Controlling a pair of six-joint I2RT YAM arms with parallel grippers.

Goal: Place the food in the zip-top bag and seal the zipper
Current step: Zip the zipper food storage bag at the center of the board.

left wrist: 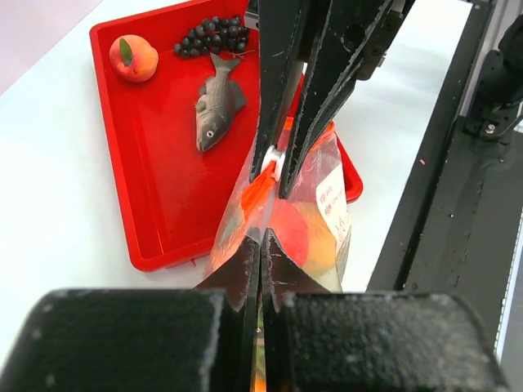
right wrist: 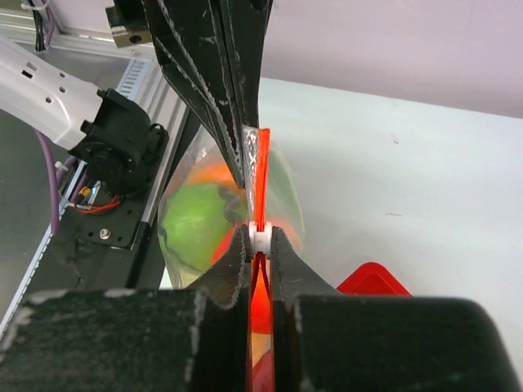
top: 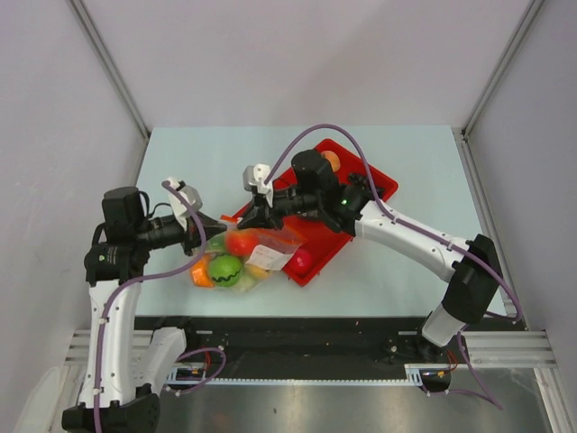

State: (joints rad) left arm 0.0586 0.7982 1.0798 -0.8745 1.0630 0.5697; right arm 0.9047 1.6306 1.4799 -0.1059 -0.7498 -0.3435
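The clear zip-top bag (top: 248, 257) hangs from my grippers, above the red tray's near-left side. It holds a dark-striped green melon (top: 225, 269), an orange (top: 200, 273) and a red tomato (top: 242, 242). My left gripper (top: 216, 225) is shut on the bag's top edge (left wrist: 263, 245). My right gripper (top: 249, 216) is shut on the white slider tab (right wrist: 259, 237) of the orange-red zipper (right wrist: 262, 175). The slider (left wrist: 274, 161) also shows in the left wrist view, a short way from my left fingertips. The melon (right wrist: 196, 224) shows through the bag.
The red tray (left wrist: 155, 163) holds a grey fish (left wrist: 216, 110), dark grapes (left wrist: 208, 34) and a peach (left wrist: 133, 57). A red round piece (top: 300, 262) sits at the tray's near corner. The black rail (top: 343, 329) runs along the table's near edge.
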